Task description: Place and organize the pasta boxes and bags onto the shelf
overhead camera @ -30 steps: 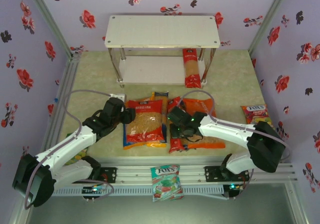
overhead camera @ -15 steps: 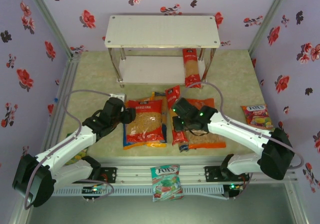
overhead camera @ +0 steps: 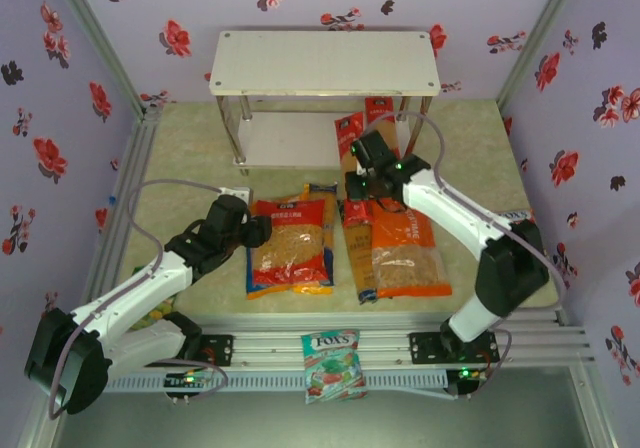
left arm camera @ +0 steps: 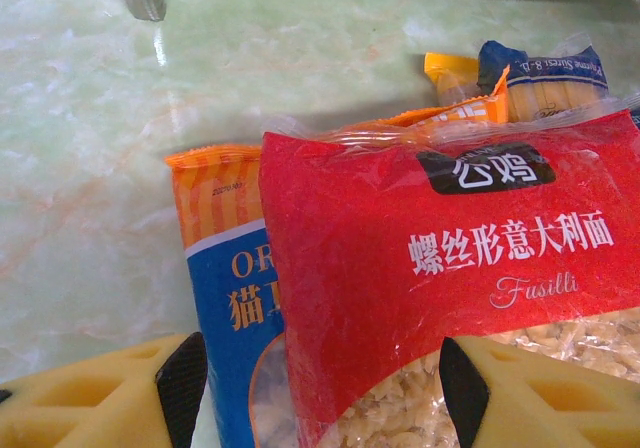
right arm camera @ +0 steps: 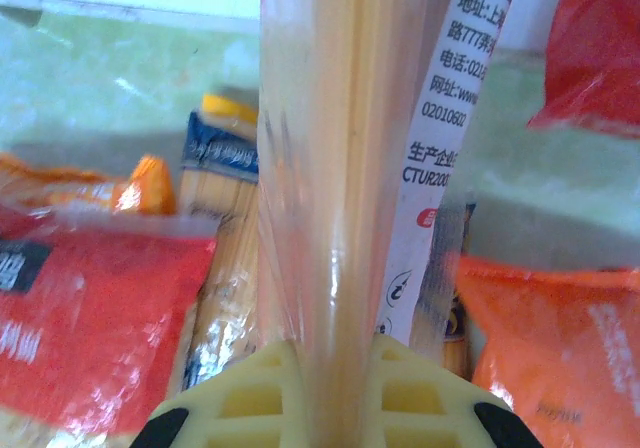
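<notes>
Marbled green tabletop (left arm camera: 90,168) lies open left of the left pincer (left arm camera: 315,398). Its yellow fingers stand spread above the glossy red fusilli bag (left arm camera: 450,248), which overlaps a blue bag (left arm camera: 235,298). The right wrist view shows the right pincer (right arm camera: 325,388) pinching a crinkly red spaghetti pack (right arm camera: 340,168). Overhead, the white two-tier shelf (overhead camera: 325,63) stands just beyond it.

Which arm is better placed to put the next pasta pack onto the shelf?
Right. The right gripper is shut on a red spaghetti pack, held up close before the shelf. The left gripper is open, beside the red fusilli bag, farther from the shelf, gripping nothing.
</notes>
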Available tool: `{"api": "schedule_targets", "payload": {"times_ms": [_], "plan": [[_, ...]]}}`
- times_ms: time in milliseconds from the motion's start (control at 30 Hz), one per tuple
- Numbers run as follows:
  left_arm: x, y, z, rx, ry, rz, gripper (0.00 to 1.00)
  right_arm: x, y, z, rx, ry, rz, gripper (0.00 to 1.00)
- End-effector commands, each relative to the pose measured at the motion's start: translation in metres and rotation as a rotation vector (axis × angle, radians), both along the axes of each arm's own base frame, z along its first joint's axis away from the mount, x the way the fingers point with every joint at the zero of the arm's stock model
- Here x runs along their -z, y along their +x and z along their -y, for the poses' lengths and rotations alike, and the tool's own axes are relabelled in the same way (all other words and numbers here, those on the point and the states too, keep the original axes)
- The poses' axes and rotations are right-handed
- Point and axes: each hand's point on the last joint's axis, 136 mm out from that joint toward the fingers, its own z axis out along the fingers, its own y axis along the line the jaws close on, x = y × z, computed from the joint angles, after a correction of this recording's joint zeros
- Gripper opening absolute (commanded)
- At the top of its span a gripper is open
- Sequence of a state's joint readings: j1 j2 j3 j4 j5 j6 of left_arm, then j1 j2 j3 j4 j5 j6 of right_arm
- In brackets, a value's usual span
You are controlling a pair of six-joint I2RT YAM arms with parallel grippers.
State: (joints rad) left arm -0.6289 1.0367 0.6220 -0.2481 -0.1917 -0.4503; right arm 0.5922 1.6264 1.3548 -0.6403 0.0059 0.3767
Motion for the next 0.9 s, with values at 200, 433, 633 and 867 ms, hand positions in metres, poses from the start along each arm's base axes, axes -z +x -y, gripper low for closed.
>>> {"api": "schedule_targets", "payload": {"times_ms": [200, 433, 633, 867], "plan": [[-0.012, 0.005, -0.001, -0.002, 0.026, 0.033, 0.67, -0.027, 0.114, -0.014, 0.018, 0.091, 0.191, 0.00], [-0.013, 0.010, 0.002, -0.001, 0.037, 0.030, 0.67, -0.016, 0.145, -0.020, 0.012, 0.050, 0.267, 0.00], [-0.012, 0.011, 0.002, -0.001, 0.038, 0.029, 0.67, -0.011, 0.159, -0.016, 0.046, 0.015, 0.323, 0.00], [-0.009, 0.010, 0.001, 0.001, 0.048, 0.026, 0.68, -0.012, 0.171, -0.005, 0.093, -0.039, 0.383, 0.00]]}}
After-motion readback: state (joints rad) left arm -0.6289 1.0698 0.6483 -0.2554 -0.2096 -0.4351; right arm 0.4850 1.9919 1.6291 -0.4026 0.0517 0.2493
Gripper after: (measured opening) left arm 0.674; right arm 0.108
